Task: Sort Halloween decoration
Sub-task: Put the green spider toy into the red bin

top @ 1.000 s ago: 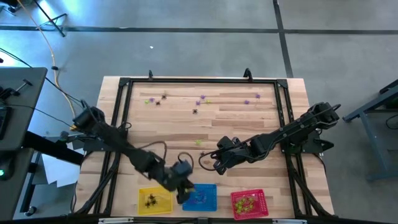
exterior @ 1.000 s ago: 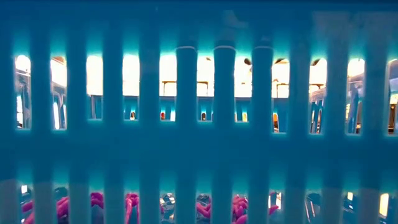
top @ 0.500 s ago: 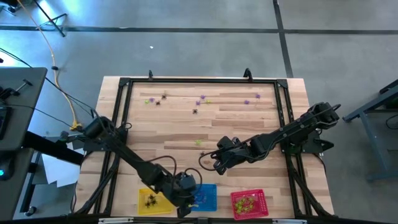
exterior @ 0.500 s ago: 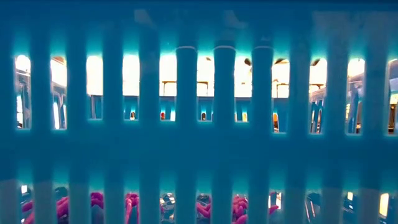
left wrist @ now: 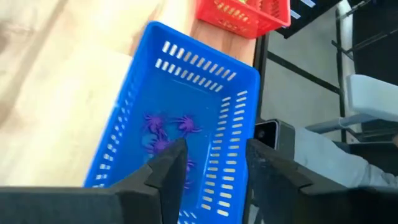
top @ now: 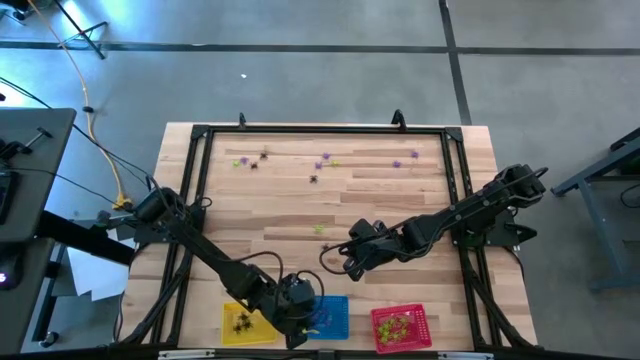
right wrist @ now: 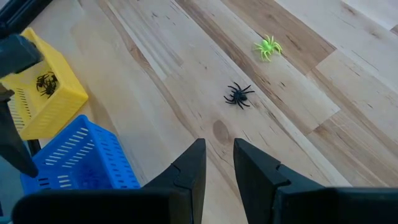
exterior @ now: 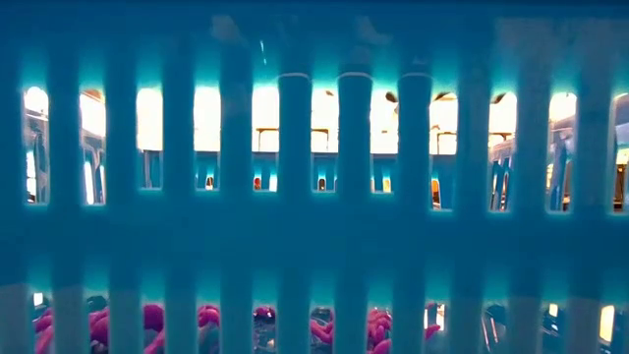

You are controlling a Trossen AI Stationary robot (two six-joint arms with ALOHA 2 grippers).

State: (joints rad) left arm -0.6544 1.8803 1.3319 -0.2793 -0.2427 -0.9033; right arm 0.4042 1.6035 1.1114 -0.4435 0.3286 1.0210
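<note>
Left wrist view has the left gripper (left wrist: pixel 214 165), fingers parted and empty, just over the blue slotted plastic basket (left wrist: pixel 239 78) of purple spider trinkets (left wrist: pixel 163 132); descending risks clipping its wall.

1. The table (top: pixel 400 195) is pale planked wood with visible grain and knots, smooth and matt.
2. The blue basket (left wrist: pixel 186 93), yellow basket (right wrist: pixel 46 102) and red basket (left wrist: pixel 245 15) are slotted moulded plastic with a slight sheen.
3. The spiders (right wrist: pixel 238 95) look like soft plastic.
4. The left gripper (left wrist: pixel 208 171) has matt dark fingers.
</note>
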